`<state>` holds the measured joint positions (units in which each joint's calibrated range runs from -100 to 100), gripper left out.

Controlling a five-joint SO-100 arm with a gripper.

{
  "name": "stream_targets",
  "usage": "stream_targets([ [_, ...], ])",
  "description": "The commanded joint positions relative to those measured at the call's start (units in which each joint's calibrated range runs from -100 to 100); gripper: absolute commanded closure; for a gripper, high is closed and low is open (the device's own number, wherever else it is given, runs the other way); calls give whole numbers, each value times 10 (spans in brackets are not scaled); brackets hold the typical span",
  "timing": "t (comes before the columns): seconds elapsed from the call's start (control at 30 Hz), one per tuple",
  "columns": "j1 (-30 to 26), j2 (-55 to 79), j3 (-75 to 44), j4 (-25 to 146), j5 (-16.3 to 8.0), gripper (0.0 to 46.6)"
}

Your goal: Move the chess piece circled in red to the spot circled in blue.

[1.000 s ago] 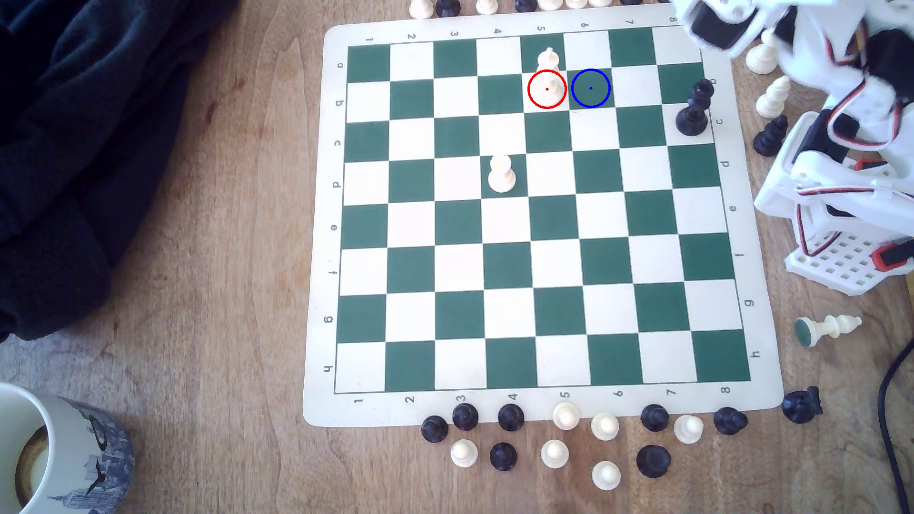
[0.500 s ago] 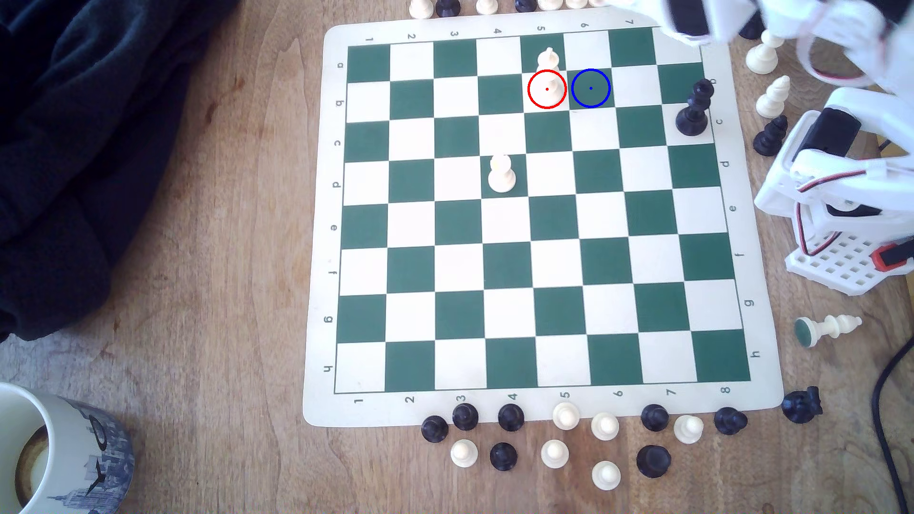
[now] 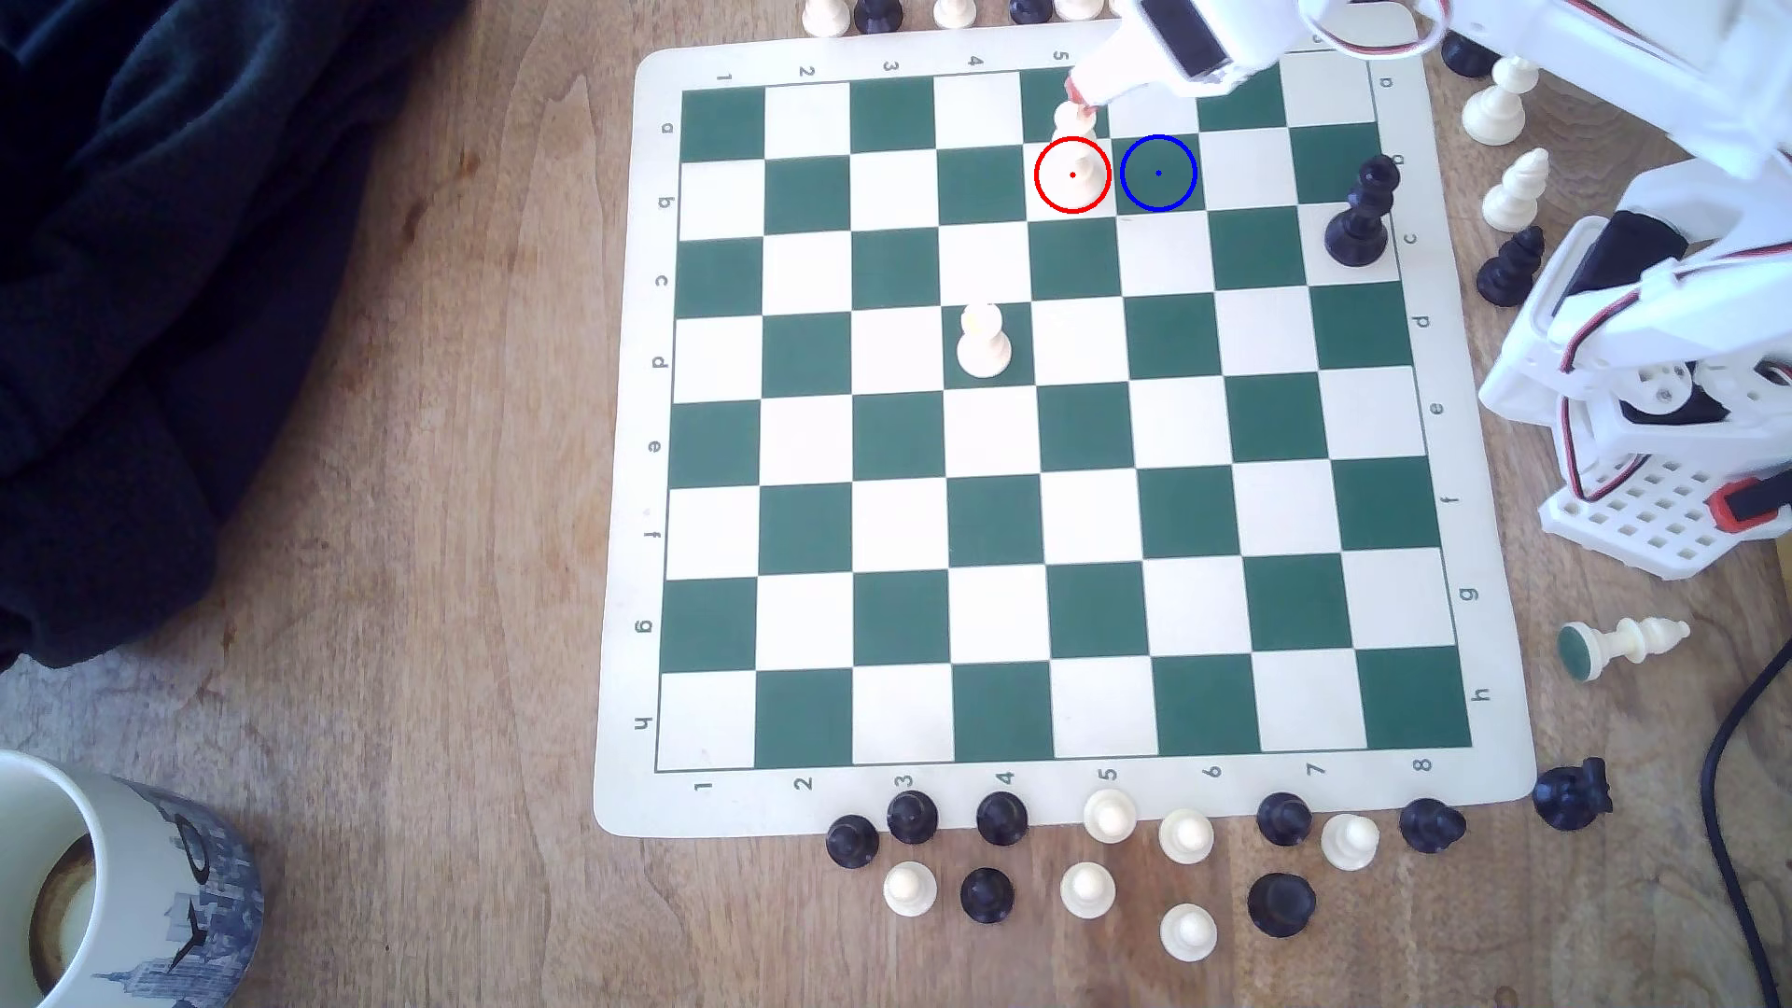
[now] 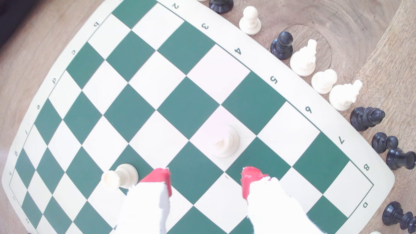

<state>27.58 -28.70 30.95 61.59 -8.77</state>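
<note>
From my seat the mug [image 3: 107, 892] sits nearest, at the exterior view's lower left corner of the wooden surface [image 3: 407, 601], with loose black and white pawns [image 3: 1086, 887] scattered just off the near edge of the chessboard [image 3: 630, 485]. Mid-board I see a shorter flat-topped white piece [image 3: 983, 341] standing alone. Toward the exterior view's right edge a tall black piece [image 3: 1360, 215] stands upright on the board, and a white piece [image 3: 1624, 645] lies on its side off the mat. Farther back, the chess piece [image 3: 1074, 155] stands upright on the red-ringed white square; in the wrist view it [image 4: 225, 141] sits just ahead of the red fingertips [image 4: 158, 177]. The spot [image 3: 1158, 173], a dark green square ringed in blue, lies just beside it on the exterior view's right and is bare. My tool [image 3: 1084, 95] hangs over the piece's tip; its jaws are spread apart, gripping nothing [image 4: 204, 180].
</note>
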Motion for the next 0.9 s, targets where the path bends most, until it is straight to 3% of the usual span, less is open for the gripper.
stream_targets([
  [0.0, 5, 30, -58, -13, -2, 282],
  [0.23, -1, 75, -60, -17, 0, 255],
  [0.43, -8, 103, -68, -33, -2, 288],
  [0.87, 2, 176, -101, -48, -2, 288],
])
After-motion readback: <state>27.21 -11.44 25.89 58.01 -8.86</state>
